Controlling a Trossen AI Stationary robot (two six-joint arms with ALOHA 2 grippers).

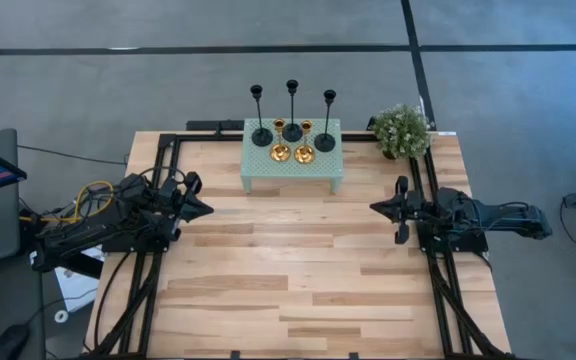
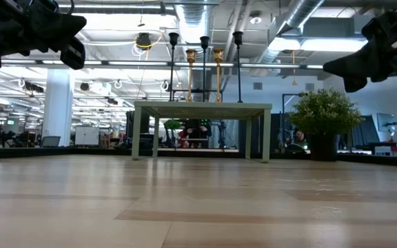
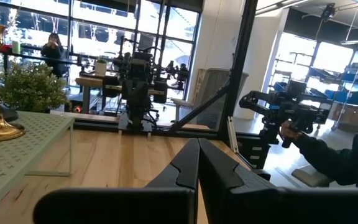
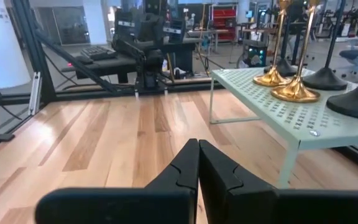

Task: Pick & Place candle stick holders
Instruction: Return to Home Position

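Note:
Three tall thin black candle stick holders on round black bases and two shiny gold holders stand upright on a small pale green perforated table at the far middle of the wooden table. They also show in the low view and the right wrist view. My left gripper is shut and empty at the left side, above the wood. My right gripper is shut and empty at the right side, facing it. Both are well short of the green table.
A small green bushy plant in a dark pot stands at the far right, beside the green table. Black frame rails run along the table's left, right and far edges. Bare wood lies between the two grippers. A person shows in the room.

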